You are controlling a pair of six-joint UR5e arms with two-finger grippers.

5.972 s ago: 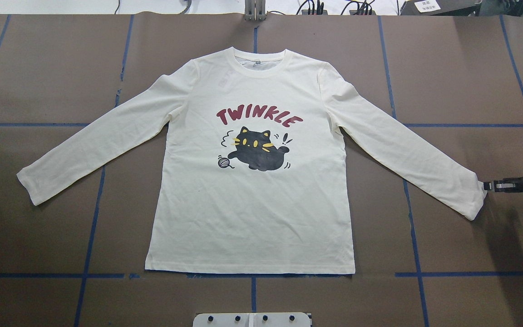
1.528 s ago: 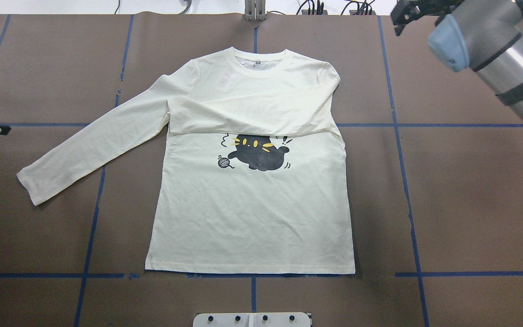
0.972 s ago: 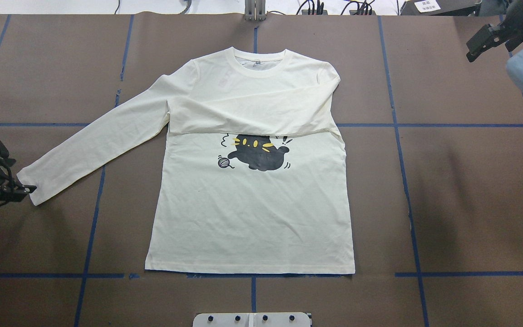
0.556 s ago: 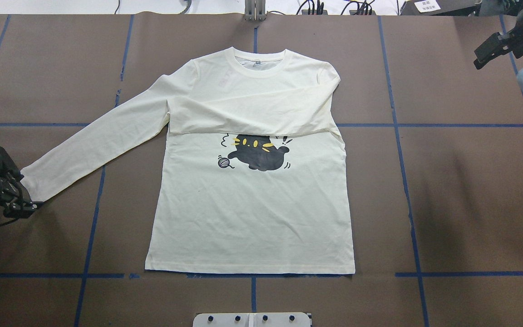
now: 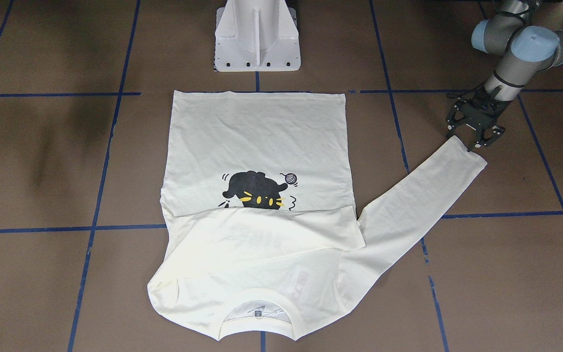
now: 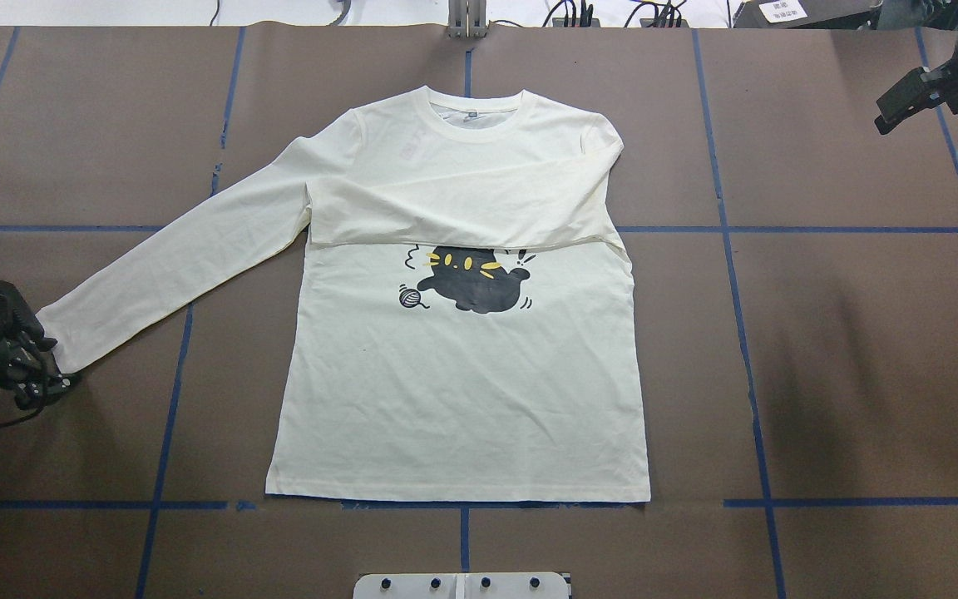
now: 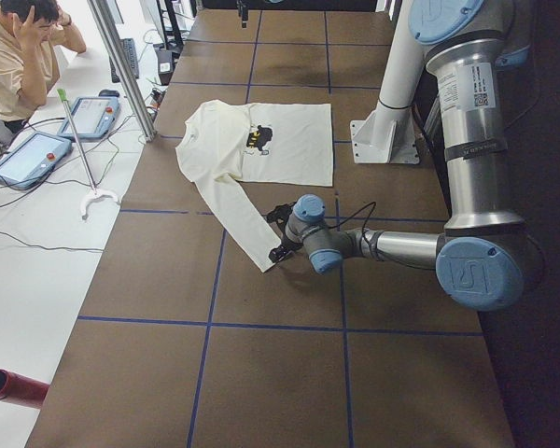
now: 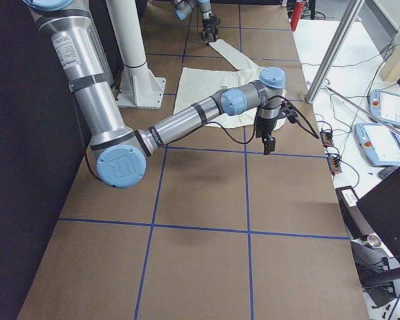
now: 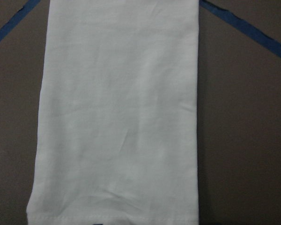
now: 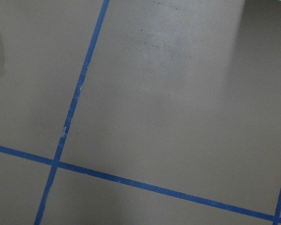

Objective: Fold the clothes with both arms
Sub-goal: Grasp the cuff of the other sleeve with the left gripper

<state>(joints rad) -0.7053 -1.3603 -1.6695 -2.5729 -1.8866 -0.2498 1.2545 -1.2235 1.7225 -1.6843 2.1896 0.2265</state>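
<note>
Counter: brown surface with a grid of blue tape, filling the overhead view.

T-shirt: cream, flat at the centre of the frame, print side up, collar towards the upper edge and hem towards the lower edge. One sleeve is already folded across the chest, just above the cat print. The other sleeve lies stretched out towards the lower left of the frame.

Right arm: raised over bare counter at the upper right of the overhead view, well apart from the shirt. The right hand carries nothing, and its prongs are wide apart.

Left arm: reaches in low at the left edge of the overhead view. The left hand is at the end of the outstretched sleeve with its prongs apparently spread, not yet closed on the cloth.

Cuff: flat and square to the wrist camera, with its hem at the lower edge of that view.

Step in hand, as judged: grasping this cuff to fold the second sleeve. It is best to pinch both layers at mid-hem and lift only enough to clear the counter. The cuff should then travel towards the opposite shoulder so that the crease falls at the shoulder seam. The sleeve should end parallel on the first one, without dragging the body
</note>
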